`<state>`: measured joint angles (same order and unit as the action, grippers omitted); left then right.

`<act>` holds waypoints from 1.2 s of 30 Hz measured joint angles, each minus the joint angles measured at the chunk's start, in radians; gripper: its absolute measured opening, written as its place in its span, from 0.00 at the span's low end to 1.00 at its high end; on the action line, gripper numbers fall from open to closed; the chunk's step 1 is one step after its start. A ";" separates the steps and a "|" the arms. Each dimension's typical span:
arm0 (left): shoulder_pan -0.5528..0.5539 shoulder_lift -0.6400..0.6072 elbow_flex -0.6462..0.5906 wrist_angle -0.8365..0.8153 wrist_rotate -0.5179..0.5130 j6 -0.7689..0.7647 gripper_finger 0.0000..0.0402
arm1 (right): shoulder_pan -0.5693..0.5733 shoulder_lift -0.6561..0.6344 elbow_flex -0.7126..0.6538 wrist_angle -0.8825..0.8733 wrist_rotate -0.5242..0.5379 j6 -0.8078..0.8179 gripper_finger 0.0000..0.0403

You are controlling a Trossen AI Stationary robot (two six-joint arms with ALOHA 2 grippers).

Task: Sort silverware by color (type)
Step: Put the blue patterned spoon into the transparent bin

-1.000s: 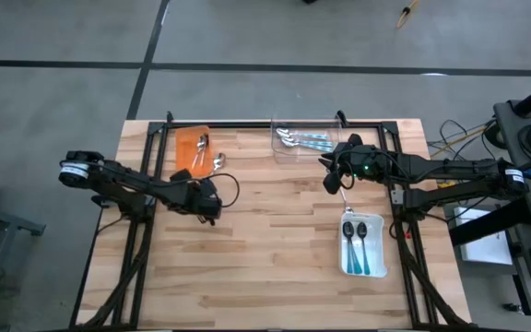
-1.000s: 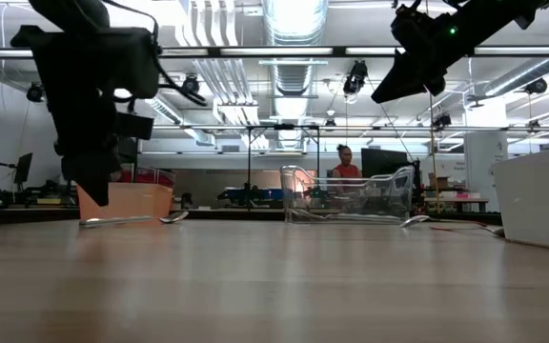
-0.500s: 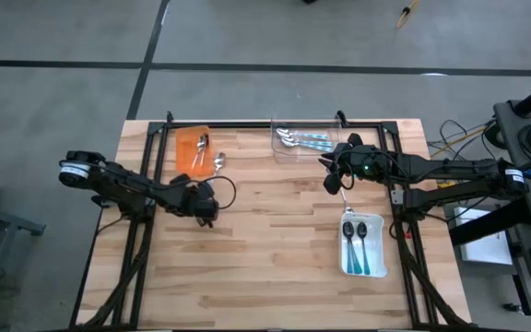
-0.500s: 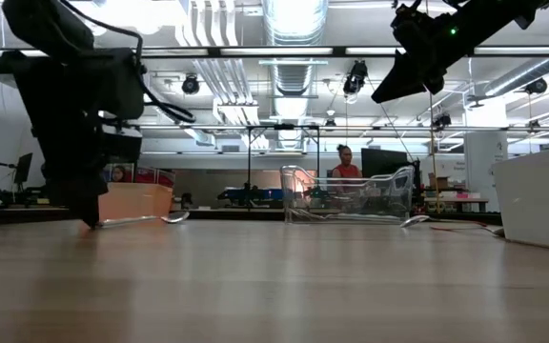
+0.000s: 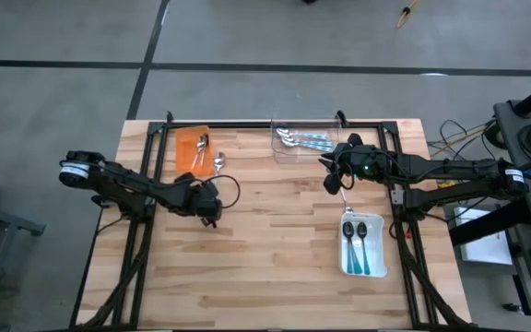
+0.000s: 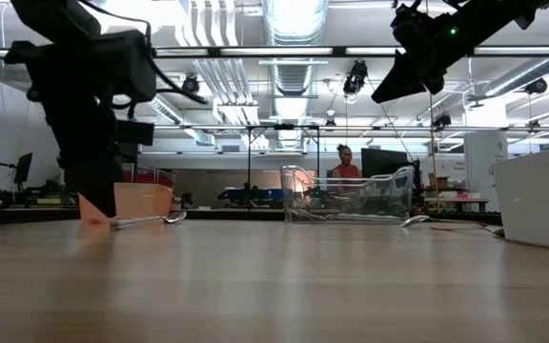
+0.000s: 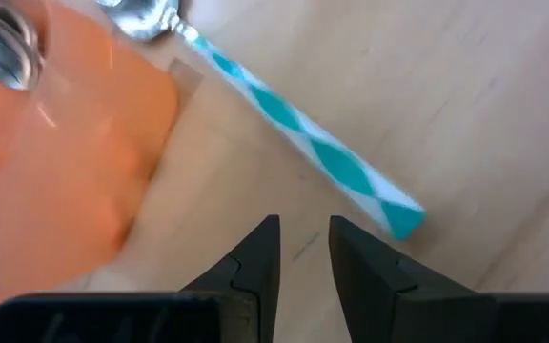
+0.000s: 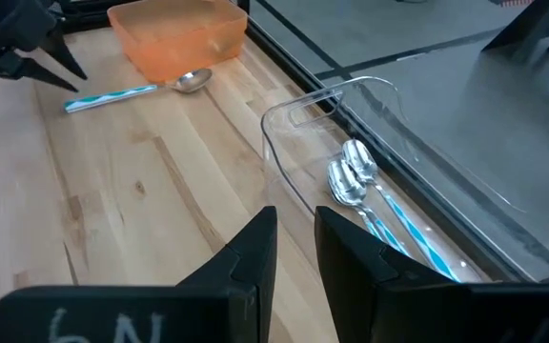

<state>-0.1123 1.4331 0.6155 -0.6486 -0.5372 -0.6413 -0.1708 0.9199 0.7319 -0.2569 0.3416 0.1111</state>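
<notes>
One teal spoon [image 7: 298,124] lies just beyond the left tool [image 7: 303,250] — fingers narrowly apart, empty.

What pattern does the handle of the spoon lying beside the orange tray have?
Teal and white diamonds, clearest in the left wrist view: spoon, orange tray.

The left gripper [image 7: 303,250] hangs close over the wooden table [image 7: 465,114], its two dark fingers [image 7: 255,257] drawn near together with only a narrow slit of wood showing between the tips. Nothing lies between them. Just beyond the tips rests a spoon [image 7: 294,124] with a teal-and-white patterned handle; the handle's end lies slightly ahead and to one side of the jaws, not touching them. Its shiny bowl sits farther off, beside the edge of the orange tray [image 7: 55,162].
</notes>
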 joint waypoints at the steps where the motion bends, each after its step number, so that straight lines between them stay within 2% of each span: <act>1: 0.000 0.002 -0.011 0.014 0.000 0.000 0.19 | 0.000 0.000 0.000 0.000 0.000 0.002 0.16; 9: 0.000 0.019 -0.047 0.178 0.011 0.000 0.19 | 0.000 0.000 0.000 0.001 0.000 0.019 0.16; 16: 0.002 0.021 -0.036 0.421 -0.015 0.039 0.19 | 0.000 0.000 0.000 0.002 0.000 0.019 0.16; 20: 0.002 0.015 0.004 0.411 -0.083 0.077 0.19 | 0.000 0.000 0.000 0.005 0.000 0.037 0.16; 24: -0.001 -0.023 0.055 0.392 -0.092 0.206 0.19 | 0.000 0.000 0.000 0.035 -0.001 0.119 0.16; 28: -0.013 -0.102 0.072 0.387 -0.061 0.374 0.19 | 0.002 0.005 0.000 0.093 -0.040 0.194 0.16; 31: -0.012 -0.186 0.071 0.344 0.001 0.458 0.19 | 0.006 0.025 0.000 0.125 -0.095 0.237 0.16; 33: 0.000 -0.240 0.071 0.298 0.031 0.417 0.19 | 0.012 0.039 0.000 0.137 -0.105 0.263 0.16; 36: 0.025 -0.302 0.090 0.253 0.030 0.199 0.19 | 0.012 0.049 0.003 0.127 -0.106 0.282 0.16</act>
<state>-0.0876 1.1309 0.7060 -0.3954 -0.5068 -0.4420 -0.1593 0.9688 0.7351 -0.1299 0.2356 0.3935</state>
